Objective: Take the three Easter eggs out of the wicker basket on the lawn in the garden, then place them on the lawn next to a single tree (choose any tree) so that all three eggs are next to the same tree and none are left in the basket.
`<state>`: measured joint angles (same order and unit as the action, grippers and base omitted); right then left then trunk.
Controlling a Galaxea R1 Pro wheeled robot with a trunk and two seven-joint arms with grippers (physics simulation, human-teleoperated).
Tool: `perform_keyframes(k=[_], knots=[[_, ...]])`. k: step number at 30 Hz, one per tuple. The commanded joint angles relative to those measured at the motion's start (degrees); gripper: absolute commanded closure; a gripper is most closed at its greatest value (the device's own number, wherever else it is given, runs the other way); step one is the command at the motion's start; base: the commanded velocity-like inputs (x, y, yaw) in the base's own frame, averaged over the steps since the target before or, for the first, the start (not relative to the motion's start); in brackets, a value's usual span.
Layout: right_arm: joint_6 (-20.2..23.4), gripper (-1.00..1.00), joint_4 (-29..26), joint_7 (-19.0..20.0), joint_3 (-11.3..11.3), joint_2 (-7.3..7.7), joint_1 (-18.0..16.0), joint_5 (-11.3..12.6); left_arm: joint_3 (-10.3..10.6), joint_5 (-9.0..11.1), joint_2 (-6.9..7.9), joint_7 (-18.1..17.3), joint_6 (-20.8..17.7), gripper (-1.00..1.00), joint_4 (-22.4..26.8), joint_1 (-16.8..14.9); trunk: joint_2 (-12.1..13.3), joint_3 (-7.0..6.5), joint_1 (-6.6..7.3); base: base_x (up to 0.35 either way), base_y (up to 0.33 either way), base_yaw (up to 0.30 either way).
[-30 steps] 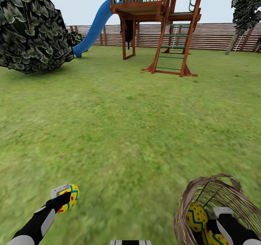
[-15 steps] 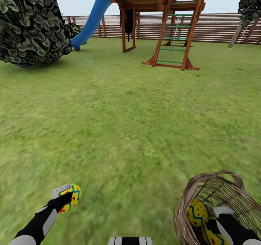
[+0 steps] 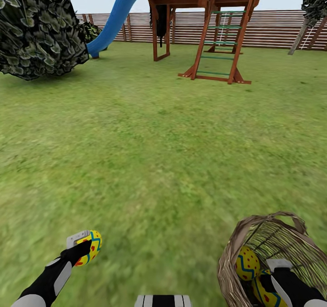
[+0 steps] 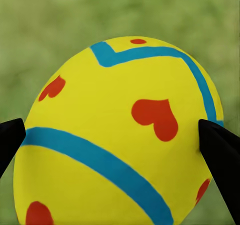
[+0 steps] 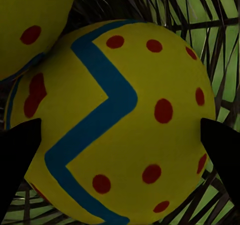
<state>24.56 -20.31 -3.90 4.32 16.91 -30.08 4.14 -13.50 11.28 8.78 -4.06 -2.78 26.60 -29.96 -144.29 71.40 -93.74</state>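
Yellow, blue-banded, red-spotted Easter egg (image 3: 89,247) sits clamped between the left gripper's (image 3: 81,249) fingers above mottled green grass lawn (image 3: 154,161) at seven o'clock. At five o'clock, the right gripper (image 3: 269,283) reaches inside the brown woven wicker basket (image 3: 236,239), its jaws flanking a second matching egg (image 5: 117,120) with a third egg (image 3: 247,263) beside it; whether they grip it, I cannot tell.

The head camera is looking forward and down across the lawn (image 3: 150,152) toward the playset (image 3: 200,29). Each wrist camera is peering very close along its fingers at an egg, both eggs also showing nearer than the playset.
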Motion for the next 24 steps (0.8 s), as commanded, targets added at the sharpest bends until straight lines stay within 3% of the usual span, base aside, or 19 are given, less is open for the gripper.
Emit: perform_keyframes(k=[1,24], knots=[[0.31,1.00,-0.08,-0.34,0.43,0.05,0.03,0.70,-0.30,0.50,-0.04,-0.43,-0.30,1.00,0.04,-0.02,-0.01,0.05,0.01,0.000,0.000,0.000],[0.31,1.00,0.01,-0.36,0.51,-0.30,0.03,0.62,-0.30,0.53,0.01,-0.17,-0.36,1.00,-0.37,-0.02,0.00,-0.17,0.03,0.000,0.000,0.000]])
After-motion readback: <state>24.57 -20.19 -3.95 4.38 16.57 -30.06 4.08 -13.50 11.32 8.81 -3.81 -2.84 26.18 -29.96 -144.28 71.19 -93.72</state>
